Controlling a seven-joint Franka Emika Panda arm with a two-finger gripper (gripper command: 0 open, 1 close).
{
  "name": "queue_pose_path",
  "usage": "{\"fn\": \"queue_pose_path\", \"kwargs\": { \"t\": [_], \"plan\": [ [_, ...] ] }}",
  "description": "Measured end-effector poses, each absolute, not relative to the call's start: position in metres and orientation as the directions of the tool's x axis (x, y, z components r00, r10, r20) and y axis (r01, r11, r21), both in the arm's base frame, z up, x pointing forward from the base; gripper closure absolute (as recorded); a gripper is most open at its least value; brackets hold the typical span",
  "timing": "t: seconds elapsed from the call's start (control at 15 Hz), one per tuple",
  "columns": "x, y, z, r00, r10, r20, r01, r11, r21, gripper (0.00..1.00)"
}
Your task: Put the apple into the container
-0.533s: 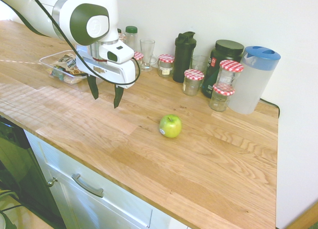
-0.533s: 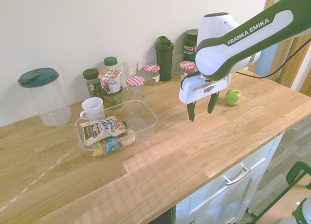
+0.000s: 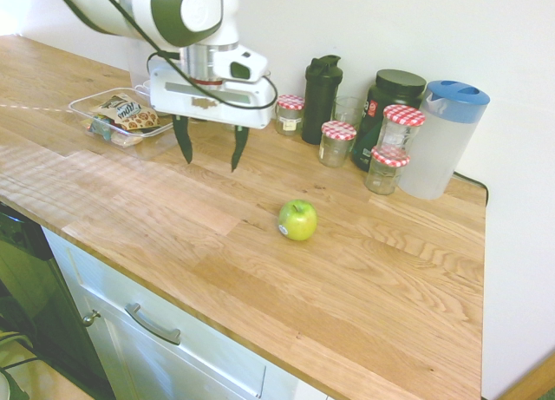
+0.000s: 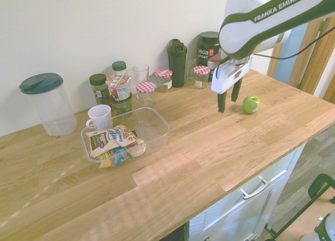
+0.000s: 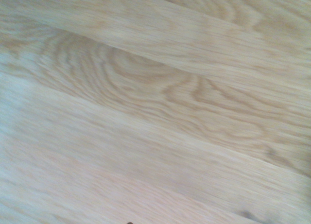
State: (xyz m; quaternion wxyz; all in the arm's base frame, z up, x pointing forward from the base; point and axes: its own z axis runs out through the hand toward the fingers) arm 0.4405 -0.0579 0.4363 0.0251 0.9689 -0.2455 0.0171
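A small bright green apple (image 3: pixel 297 219) (image 4: pixel 251 104) with a pale sticker rests on the wooden countertop. My gripper (image 3: pixel 211 154) (image 4: pixel 229 98) hangs open above the counter, empty, a short way from the apple on the container's side. The container (image 3: pixel 121 118) (image 4: pixel 157 127), a shallow clear plastic tray holding snack packets, sits farther along the counter. The wrist view shows only blurred wood grain.
Along the wall stand red-checked-lidded jars (image 3: pixel 388 167), a black shaker bottle (image 3: pixel 322 88), a dark tub (image 3: pixel 397 89), a blue-lidded jug (image 3: pixel 446 140), a white mug (image 4: pixel 100 116) and a green-lidded jug (image 4: pixel 46 104). The counter's front edge (image 3: pixel 173 287) lies near.
The arm has travelled along the counter toward the apple and the wrist has turned. The gripper stays open and empty. The apple has not moved.
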Motion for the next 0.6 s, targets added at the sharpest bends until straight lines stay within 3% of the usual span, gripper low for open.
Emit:
{"fn": "queue_pose_path", "kwargs": {
  "t": [0.27,0.6],
  "plan": [
    [0.434,-0.149,0.456,0.886,-0.46,0.052,-0.463,-0.885,0.061,0.0],
    [0.443,-0.195,0.42,0.857,-0.515,-0.002,-0.513,-0.854,0.086,0.0]
  ]
}}
